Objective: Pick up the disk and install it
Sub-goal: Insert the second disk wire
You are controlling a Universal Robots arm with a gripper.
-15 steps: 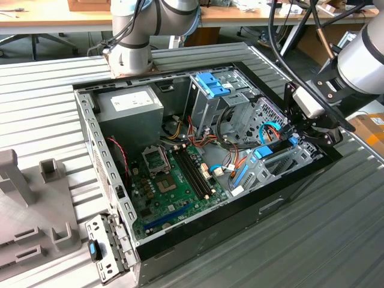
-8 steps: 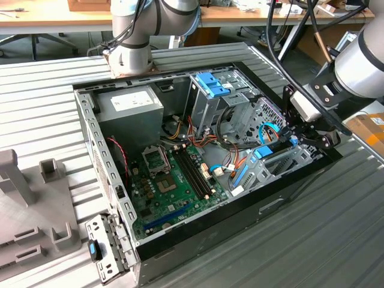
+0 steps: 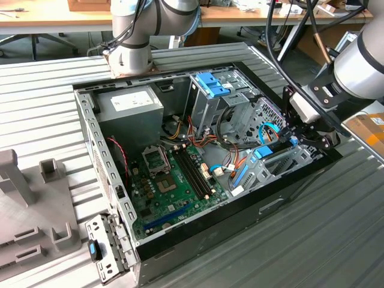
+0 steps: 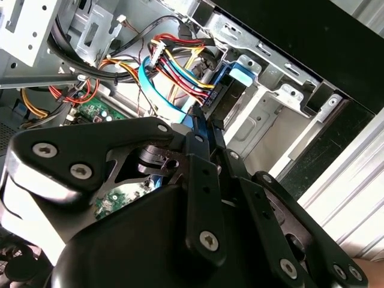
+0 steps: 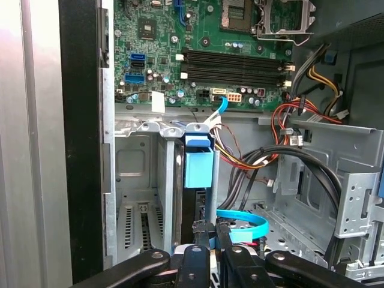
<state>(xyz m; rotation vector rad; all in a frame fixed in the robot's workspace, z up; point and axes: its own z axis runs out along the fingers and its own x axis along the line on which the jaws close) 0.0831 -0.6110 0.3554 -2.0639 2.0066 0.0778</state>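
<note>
No print can be read: the white label (image 3: 130,101) on the grey power-supply box (image 3: 133,117) carries lettering too small to make out.

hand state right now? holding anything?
Hand: shut on the disk's edge, with the disk standing on edge in the drive bay of the computer case.
</note>
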